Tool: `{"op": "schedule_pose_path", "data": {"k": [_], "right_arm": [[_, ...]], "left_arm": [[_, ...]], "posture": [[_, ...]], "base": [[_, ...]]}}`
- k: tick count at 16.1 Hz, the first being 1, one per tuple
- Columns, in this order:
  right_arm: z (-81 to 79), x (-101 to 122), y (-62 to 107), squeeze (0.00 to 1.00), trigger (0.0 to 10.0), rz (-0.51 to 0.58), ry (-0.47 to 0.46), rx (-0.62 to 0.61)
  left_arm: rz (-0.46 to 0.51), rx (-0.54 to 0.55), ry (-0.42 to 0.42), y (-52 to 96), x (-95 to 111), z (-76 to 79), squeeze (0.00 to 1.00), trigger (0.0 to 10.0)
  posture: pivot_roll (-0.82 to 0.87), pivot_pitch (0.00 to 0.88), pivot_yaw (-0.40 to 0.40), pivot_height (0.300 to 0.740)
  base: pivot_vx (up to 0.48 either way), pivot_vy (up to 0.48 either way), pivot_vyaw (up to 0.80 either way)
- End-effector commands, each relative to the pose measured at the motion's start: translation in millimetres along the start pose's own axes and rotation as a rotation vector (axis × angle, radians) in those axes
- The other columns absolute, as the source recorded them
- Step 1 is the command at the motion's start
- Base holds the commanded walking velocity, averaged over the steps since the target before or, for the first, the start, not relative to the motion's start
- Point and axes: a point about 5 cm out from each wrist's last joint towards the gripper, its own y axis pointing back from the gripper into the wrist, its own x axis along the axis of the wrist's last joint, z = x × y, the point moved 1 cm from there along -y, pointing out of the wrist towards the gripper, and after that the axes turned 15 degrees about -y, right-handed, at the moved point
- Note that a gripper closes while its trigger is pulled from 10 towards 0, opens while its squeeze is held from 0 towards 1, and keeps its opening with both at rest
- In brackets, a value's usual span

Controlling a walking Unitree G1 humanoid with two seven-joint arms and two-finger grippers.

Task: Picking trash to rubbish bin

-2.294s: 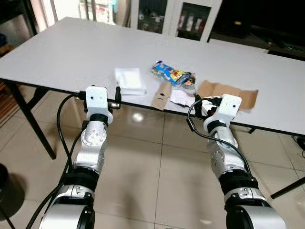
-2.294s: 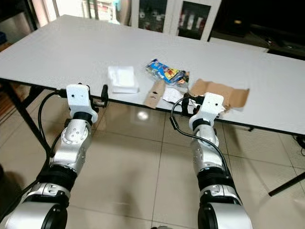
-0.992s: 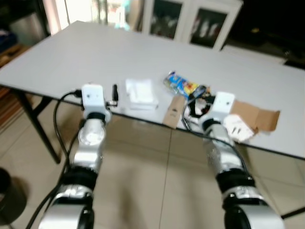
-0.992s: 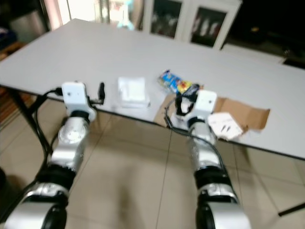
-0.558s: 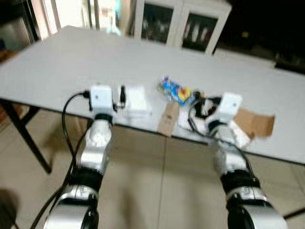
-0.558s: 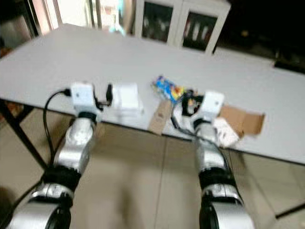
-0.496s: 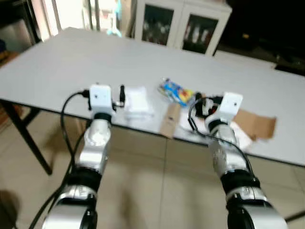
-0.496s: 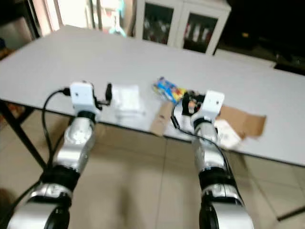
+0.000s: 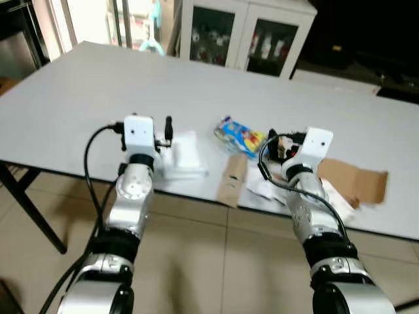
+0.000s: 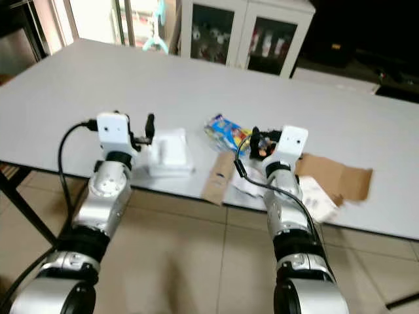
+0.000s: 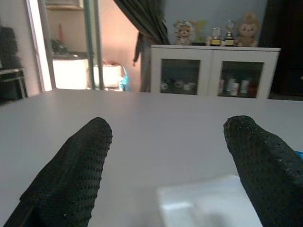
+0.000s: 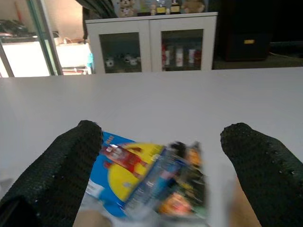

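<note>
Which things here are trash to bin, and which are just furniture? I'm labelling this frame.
Trash on the table:
snack wrapper
white tissue pack
cardboard strip
torn cardboard
crumpled paper

Not the job:
table
cabinet

Both open grippers, left and right, are raised at the table edge.

Glossy plastic wrapper (image 12: pixel 147 177), matt table (image 9: pixel 98 85)

Two silver arms raised side by side, left gripper (image 11: pixel 165 175) with fingers spread wide, right gripper (image 12: pixel 158 165) likewise parted (nothing held), wrists level.
</note>
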Motion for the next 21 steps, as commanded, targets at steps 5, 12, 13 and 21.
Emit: {"op": "schedule_pose_path", "data": {"k": [5, 12, 13, 21], "right_arm": [[-13.5, -12, 2.4, 0.00, 10.0, -0.018, -0.042, 0.009], [-23.5, -24, 7.7, 0.00, 10.0, -0.032, -0.059, 0.024], [-23.7, -24, 7.5, 0.00, 10.0, -0.032, -0.060, 0.023], [-23.6, -18, 4.2, 0.00, 10.0, -0.028, -0.045, 0.041]], "left_arm": [[0.010, -0.034, -0.044, -1.8, 3, -8.5, 0.00, 10.0], [0.024, -0.085, -0.071, -5.5, 9, -6.4, 0.00, 10.0], [0.027, -0.089, -0.070, -6.0, 10, -5.0, 0.00, 10.0], [0.023, -0.127, -0.057, -3.6, 10, 2.0, 0.00, 10.0]], "posture": [[0.01, 0.037, -0.074, 0.740], [0.02, 0.031, -0.012, 0.740], [0.02, 0.029, -0.011, 0.740], [0.01, 0.028, -0.033, 0.740]], "base": [[0.383, 0.000, 0.00], [0.381, 0.000, 0.00], [0.382, 0.000, 0.00], [0.232, 0.000, 0.00]]}}
